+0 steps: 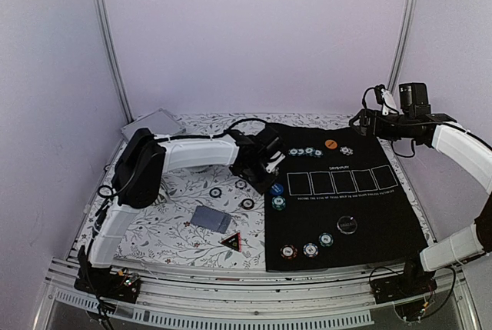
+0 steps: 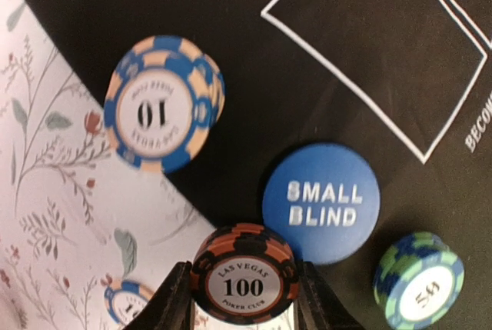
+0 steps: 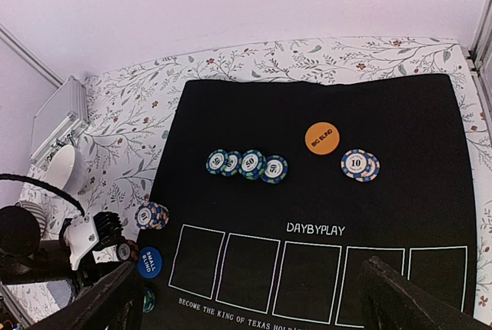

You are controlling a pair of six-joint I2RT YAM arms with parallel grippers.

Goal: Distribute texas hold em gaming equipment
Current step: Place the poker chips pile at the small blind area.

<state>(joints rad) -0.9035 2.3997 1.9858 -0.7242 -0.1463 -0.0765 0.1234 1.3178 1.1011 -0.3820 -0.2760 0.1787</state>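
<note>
Black mat [image 1: 384, 226] edge, left pincer [image 2: 244, 303] low, gripping 100 chip [image 2: 244, 276]

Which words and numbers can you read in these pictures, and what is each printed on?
"SMALL BLIND": blue button
"LAS VEGAS 100 POKER CLUB": orange-black chip
"10": blue-peach chip
"50": green chip
"BIG BLIND": orange button
"DAYBYPLAY": black mat
"BECOME THE KING OF TEXAS HOL", cut off: same mat
Ring lettering on the blue-peach chip: too blurred.

Matt black cloth mat [image 1: 346, 207], smooth plastic button [image 2: 321, 203], silver metal case [image 3: 58, 118].
</note>
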